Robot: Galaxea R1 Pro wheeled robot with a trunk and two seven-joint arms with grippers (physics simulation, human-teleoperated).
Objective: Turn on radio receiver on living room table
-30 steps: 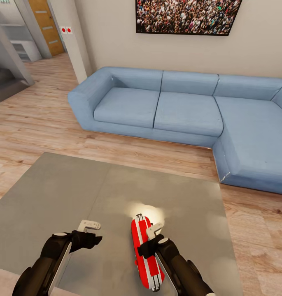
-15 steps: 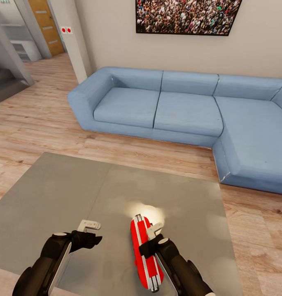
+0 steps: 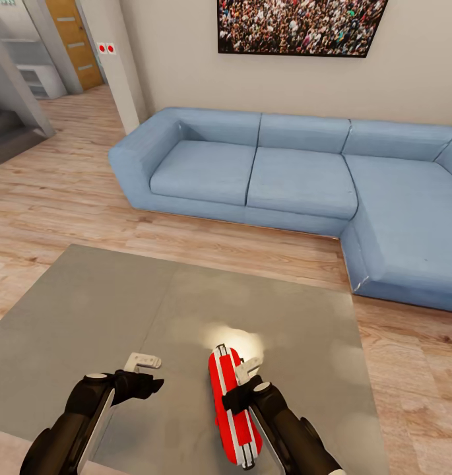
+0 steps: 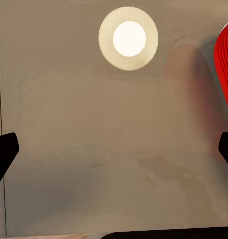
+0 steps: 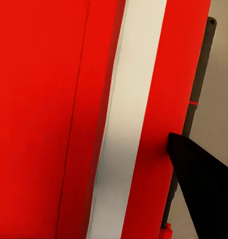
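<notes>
The radio receiver (image 3: 227, 404), a flat red body with white stripes, is held just above the glossy grey table (image 3: 100, 310) near its front edge. My right gripper (image 3: 247, 371) is closed around the radio's body, holding it. In the right wrist view the red shell and white stripe (image 5: 128, 119) sit very close, with one black fingertip (image 5: 198, 194) beside the radio's dark handle (image 5: 198, 89). The other finger is hidden. My left gripper (image 3: 143, 361) hovers open over bare tabletop left of the radio, whose red edge (image 4: 226, 74) shows in the left wrist view.
A blue L-shaped sofa (image 3: 285, 175) stands beyond the table, under a crowd-photo picture (image 3: 298, 26). Light wood floor (image 3: 67, 191) runs between them and off to the left towards a pillar (image 3: 127, 79) and a door. A lamp's reflection (image 4: 128, 39) glows on the tabletop.
The right gripper and the radio's near end have shifted very slightly; the left arm and the view have stayed still.
</notes>
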